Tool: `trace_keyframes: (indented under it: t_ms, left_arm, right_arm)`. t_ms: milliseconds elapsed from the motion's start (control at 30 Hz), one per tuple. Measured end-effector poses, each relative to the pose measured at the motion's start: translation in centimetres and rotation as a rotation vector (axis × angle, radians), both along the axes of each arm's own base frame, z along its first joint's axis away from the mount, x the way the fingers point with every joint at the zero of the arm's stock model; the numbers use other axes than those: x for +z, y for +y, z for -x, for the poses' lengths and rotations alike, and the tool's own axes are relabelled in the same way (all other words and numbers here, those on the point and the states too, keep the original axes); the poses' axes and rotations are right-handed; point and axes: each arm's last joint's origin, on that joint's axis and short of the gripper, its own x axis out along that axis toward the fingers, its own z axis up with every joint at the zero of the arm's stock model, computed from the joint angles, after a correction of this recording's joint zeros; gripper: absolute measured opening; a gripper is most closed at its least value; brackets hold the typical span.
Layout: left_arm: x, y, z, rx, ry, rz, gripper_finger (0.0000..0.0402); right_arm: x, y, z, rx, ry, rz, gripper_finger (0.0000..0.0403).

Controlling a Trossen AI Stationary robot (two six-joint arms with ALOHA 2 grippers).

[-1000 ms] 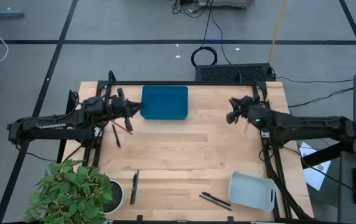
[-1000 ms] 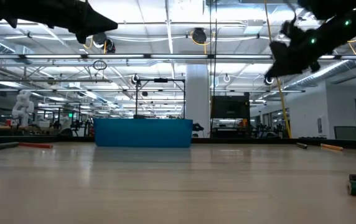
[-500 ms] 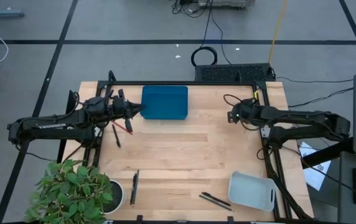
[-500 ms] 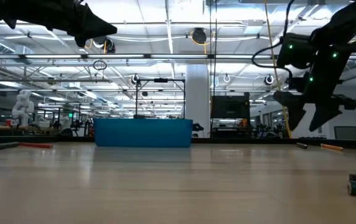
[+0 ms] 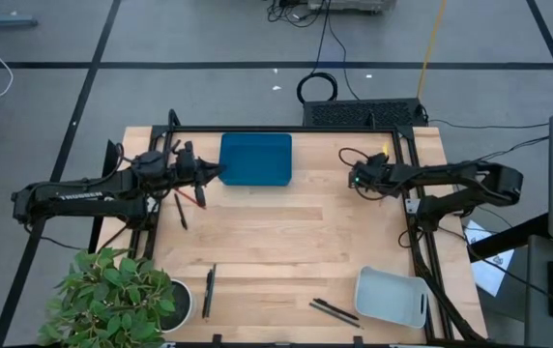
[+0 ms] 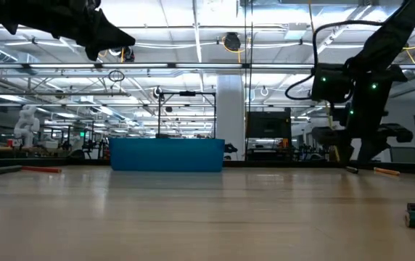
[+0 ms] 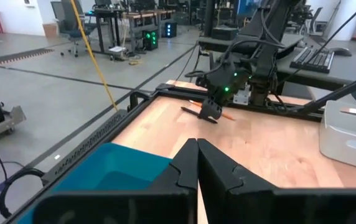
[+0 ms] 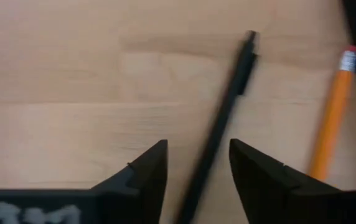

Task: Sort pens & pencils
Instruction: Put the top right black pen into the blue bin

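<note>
Right gripper (image 8: 193, 165) parted over black pen (image 8: 224, 115) — orange pencil (image 8: 332, 115) beside; left gripper (image 7: 196, 163) together.

No legible text, label or number on the pens, pencils or trays.

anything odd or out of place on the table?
Nothing broken or spilled. Pens and pencils lie loose on the table, unsorted: a black pen and orange pencil under the open right gripper, more by the plant and grey bin. The blue tray looks empty.
</note>
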Motion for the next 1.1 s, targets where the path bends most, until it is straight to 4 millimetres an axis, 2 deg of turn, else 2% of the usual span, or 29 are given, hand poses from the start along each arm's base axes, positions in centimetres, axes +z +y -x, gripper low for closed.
trace_keyframes:
  t_ms: [167,333,733,833,933,1100]
  left_arm:
    - [0.0,-0.3,-0.1,-0.011,0.005,-0.003,0.0003]
    - [0.0,-0.4,-0.1,-0.021,0.006,-0.003,0.0010]
    - [-0.1,-0.4,-0.1,-0.020,0.004,0.007,0.0009]
    - [0.0,-0.4,-0.1,-0.020,0.003,0.009,0.0004]
    - [-0.1,-0.4,-0.1,-0.019,0.002,0.013,0.0015]
    - [0.0,-0.4,-0.1,-0.019,0.002,0.013,0.0031]
  right_arm:
    - [0.0,-0.1,0.0,-0.009,0.010,0.030,0.0117]
    - [-0.1,-0.1,0.0,-0.008,0.011,0.030,0.0102]
    - [-3.1,0.7,2.2,-0.052,-0.064,0.102,0.0090]
    - [-3.4,0.8,2.5,-0.050,-0.051,0.098,0.0069]
    - [-3.4,0.8,2.6,-0.021,-0.030,0.096,0.0025]
    - [-3.1,0.8,2.5,0.022,-0.031,0.099,0.0018]
